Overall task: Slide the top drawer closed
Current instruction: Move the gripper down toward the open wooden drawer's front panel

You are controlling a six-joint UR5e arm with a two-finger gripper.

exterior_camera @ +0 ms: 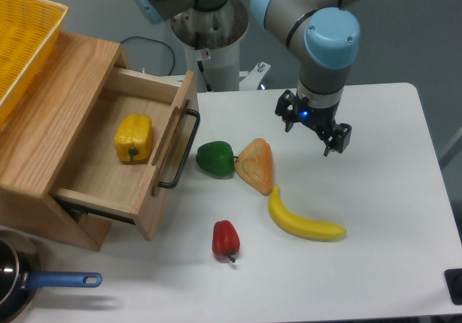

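White tabletop (375,265) fills most of the fixed camera's picture, with a grey wall behind and the arm's pedestal at the far edge. At the left stands an oak cabinet (43,121) with a yellow mesh basket (22,41) on top. The top drawer (126,157) is pulled well out toward the right, its black bar handle (182,149) facing the table's middle and a yellow pepper (133,138) lying inside.

Just right of the handle lies a green pepper (215,157), touching or nearly touching an orange wedge-shaped food piece (256,164); a banana (303,222) and a red pepper (225,239) lie nearer. A pan with a blue handle (61,280) sits at the near left corner.

The gripper (309,131) hangs above the table, right of the wedge and well apart from the drawer, fingers spread and holding nothing.

I judge this the approach step: nothing presses on the drawer front yet. The next move calls for travelling left to the front panel or handle, clearing the green pepper, then pushing left along the drawer's slide.

A small label on the pedestal is too small to read; no other writing shows.
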